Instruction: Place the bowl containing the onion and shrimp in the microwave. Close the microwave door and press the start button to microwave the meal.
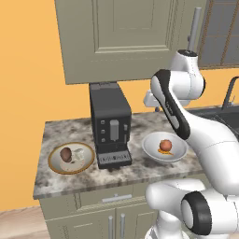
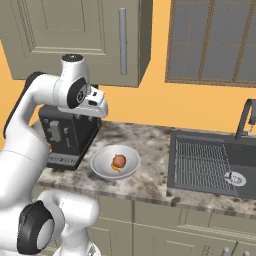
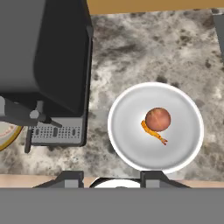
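On the marbled counter, just right of the black coffee machine, sat the bowl with the onion and shrimp touching inside it. Above it hung my gripper, fingers apart and empty.

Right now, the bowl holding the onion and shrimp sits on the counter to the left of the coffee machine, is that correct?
Not quite: the bowl with the onion and shrimp sits on the counter to the right of the coffee machine, as the left base view shows.
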Robot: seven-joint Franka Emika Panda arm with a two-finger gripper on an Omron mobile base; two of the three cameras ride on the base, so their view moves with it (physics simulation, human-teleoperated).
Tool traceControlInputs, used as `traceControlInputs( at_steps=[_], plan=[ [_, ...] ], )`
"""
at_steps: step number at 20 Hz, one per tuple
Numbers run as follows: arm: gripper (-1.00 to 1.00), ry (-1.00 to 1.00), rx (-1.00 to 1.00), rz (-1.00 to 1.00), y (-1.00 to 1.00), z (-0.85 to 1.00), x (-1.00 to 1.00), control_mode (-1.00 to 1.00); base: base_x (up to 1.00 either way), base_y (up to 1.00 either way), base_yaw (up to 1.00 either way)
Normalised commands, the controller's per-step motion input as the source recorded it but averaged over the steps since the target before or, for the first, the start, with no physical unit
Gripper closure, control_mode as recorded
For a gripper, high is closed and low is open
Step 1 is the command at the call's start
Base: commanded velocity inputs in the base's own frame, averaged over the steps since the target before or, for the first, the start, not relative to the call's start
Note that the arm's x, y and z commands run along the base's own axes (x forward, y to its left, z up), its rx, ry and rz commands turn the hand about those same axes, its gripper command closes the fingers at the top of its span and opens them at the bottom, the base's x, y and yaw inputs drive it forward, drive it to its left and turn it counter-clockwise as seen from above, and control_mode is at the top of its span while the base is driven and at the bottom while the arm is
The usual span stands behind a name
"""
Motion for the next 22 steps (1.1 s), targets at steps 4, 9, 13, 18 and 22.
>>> traceControlInputs(
  at_steps=[4, 9, 13, 18, 22],
  plan=[
    [-1.0, 0.0, 0.0, 0.0, -0.1, -0.01, -0.18, -1.0, 0.0, 0.0, 0.0],
    [-1.0, 0.0, 0.07, -0.06, -0.59, -0.07, -0.35, -1.0, 0.0, 0.0, 0.0],
    [-1.0, 0.0, 0.19, -0.24, -0.73, -0.41, -0.29, -1.0, 0.0, 0.0, 0.0],
    [-1.0, 0.0, 0.27, -0.25, -0.74, -0.61, -0.22, -1.0, 0.0, 0.0, 0.0],
    [-1.0, 0.0, 0.29, -0.25, -0.68, -0.73, -0.16, -1.0, 0.0, 0.0, 0.0]
  ],
)
